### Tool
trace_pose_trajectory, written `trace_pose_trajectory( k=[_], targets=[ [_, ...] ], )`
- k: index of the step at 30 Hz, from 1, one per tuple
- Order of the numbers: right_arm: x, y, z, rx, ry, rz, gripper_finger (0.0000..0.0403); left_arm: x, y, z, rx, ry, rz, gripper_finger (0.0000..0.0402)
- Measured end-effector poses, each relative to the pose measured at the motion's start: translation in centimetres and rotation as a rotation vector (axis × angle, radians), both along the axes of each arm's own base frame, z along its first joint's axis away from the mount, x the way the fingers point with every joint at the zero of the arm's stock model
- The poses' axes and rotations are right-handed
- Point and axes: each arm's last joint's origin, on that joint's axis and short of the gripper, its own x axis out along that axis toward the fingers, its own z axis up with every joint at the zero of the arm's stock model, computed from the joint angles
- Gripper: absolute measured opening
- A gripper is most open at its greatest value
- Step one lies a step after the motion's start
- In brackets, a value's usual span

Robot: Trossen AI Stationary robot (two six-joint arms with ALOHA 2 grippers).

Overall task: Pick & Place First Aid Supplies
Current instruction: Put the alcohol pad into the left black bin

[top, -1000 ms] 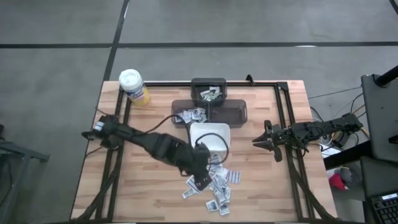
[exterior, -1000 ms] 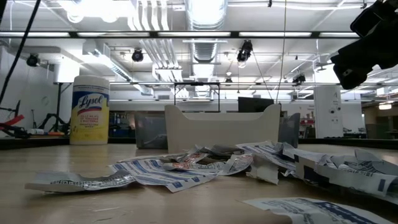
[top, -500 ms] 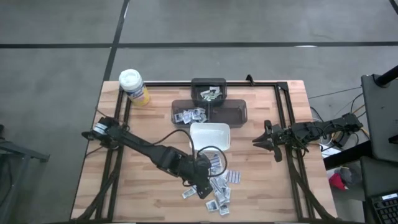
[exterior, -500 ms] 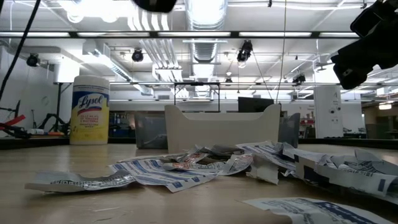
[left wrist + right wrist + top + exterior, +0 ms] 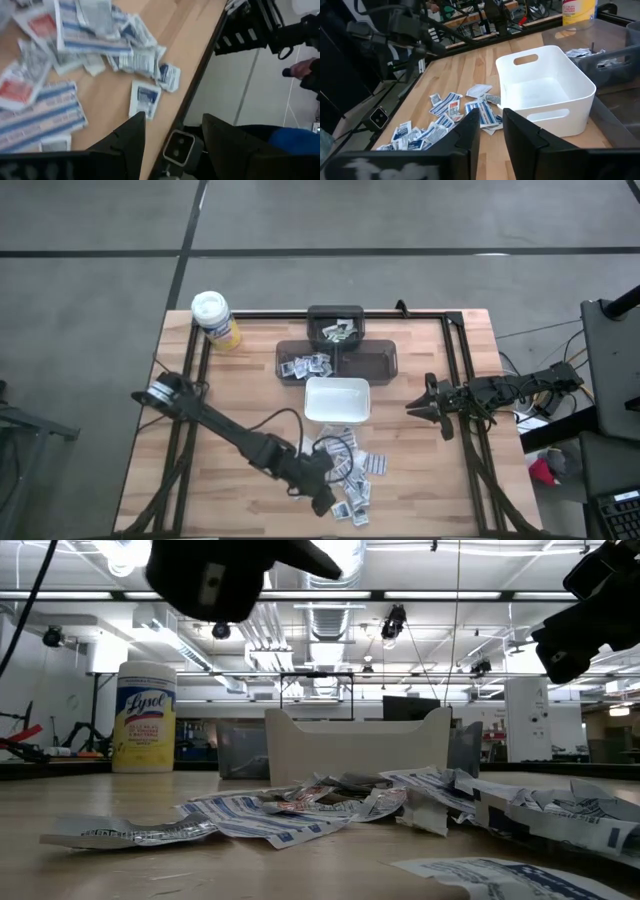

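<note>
The first aid packets (image 5: 350, 472) lie in a loose pile on the wood between the white dish (image 5: 337, 400) and the table's near edge. They also show in the left wrist view (image 5: 95, 35), right wrist view (image 5: 445, 115) and low view (image 5: 300, 810). My left gripper (image 5: 322, 502) hangs open above the pile's near-left fringe, by the near edge, and holds nothing; a single blue-print packet (image 5: 145, 97) lies just ahead of its fingers (image 5: 131, 132). My right gripper (image 5: 410, 408) waits open, right of the dish, pointing at it (image 5: 545, 95).
Dark trays (image 5: 375, 362) beyond the dish hold more packets (image 5: 305, 365), as does a far bin (image 5: 340, 330). A yellow canister (image 5: 215, 320) stands at the far-left corner. A black rail frames the table (image 5: 455, 320). A person's hand (image 5: 305, 65) shows beyond the near edge.
My left gripper has moved from over the dish's near-left corner toward the table's near edge, crossing the packet pile, and its dark bulk has come into the top of the low view. The right arm has kept still.
</note>
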Motion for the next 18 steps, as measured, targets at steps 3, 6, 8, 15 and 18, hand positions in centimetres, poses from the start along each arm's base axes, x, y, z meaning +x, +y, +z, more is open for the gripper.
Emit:
trace_pose_trajectory(
  k=[3,6,8,15,18],
  targets=[
    [0.0,0.0,0.0,0.0,0.0,0.0,0.0086,-0.5,-0.8,-0.1,-0.011,0.014,-0.008,0.0188],
    [0.0,0.0,0.0,0.0,-0.001,0.0,0.0086,-1.0,-1.2,-0.4,0.009,0.047,-0.019,0.0188],
    [0.0,0.0,0.2,0.014,-0.016,-0.002,0.0083,-1.5,-1.2,-0.7,0.056,0.08,-0.011,0.0188],
    [0.2,0.1,1.7,0.248,-0.139,-0.019,0.007,-3.7,-1.0,-2.1,0.272,0.234,0.039,0.0188],
    [0.1,0.1,2.5,0.325,-0.211,-0.01,0.0068,-4.2,-1.2,-2.4,0.332,0.232,0.057,0.0188]
  ],
)
